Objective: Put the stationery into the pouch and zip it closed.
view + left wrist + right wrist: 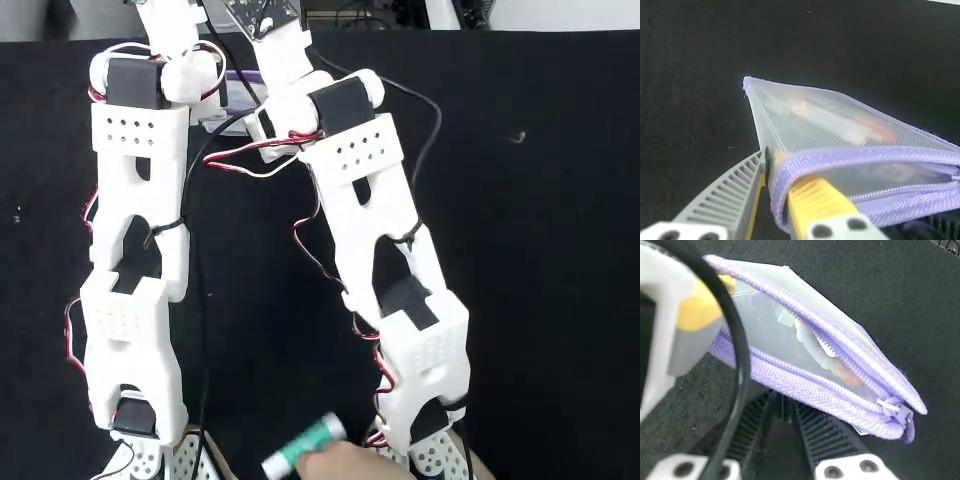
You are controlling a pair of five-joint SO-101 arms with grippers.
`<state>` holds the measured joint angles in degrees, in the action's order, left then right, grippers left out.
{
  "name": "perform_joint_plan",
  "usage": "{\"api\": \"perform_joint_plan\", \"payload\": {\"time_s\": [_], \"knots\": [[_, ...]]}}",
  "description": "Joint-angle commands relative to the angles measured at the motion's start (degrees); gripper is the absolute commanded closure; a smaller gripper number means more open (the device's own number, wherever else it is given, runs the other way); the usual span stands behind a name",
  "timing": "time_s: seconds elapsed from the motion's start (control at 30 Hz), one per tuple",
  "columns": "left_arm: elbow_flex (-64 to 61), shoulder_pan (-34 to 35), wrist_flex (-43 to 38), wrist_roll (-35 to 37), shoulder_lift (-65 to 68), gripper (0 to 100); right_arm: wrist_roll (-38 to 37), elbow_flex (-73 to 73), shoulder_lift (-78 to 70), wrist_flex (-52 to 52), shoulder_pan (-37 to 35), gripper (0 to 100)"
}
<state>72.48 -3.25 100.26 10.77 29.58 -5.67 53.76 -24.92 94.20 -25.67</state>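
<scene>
Pens already lie in the purple pouch, clamped at its open zip edge by the left hand beside the right hand, whose grip I cannot tell; a green marker and the zipping remain.

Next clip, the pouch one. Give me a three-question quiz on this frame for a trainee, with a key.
1. True or false: the left gripper is shut on the pouch.
2. In the high view, what holds the green marker? A) a gripper B) a person's hand C) nothing, it lies loose
3. Fill in: the pouch's zip is coloured ____.
Key: 1 true; 2 B; 3 purple.
</scene>
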Motion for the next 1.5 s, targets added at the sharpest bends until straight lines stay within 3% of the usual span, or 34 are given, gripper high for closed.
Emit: {"api": "perform_joint_plan", "payload": {"time_s": [0.0,1.13,1.47], "knots": [[2.33,-0.66,-1.14,0.53,-4.04,97,0.53,2.95,0.22,0.09,0.26,98.6],[2.33,-0.57,0.35,0.79,-4.04,97,0.97,3.03,0.22,-0.35,0.18,98.6],[5.93,11.21,0.00,0.70,-4.57,97,1.05,6.29,0.92,4.66,0.53,98.6]]}}
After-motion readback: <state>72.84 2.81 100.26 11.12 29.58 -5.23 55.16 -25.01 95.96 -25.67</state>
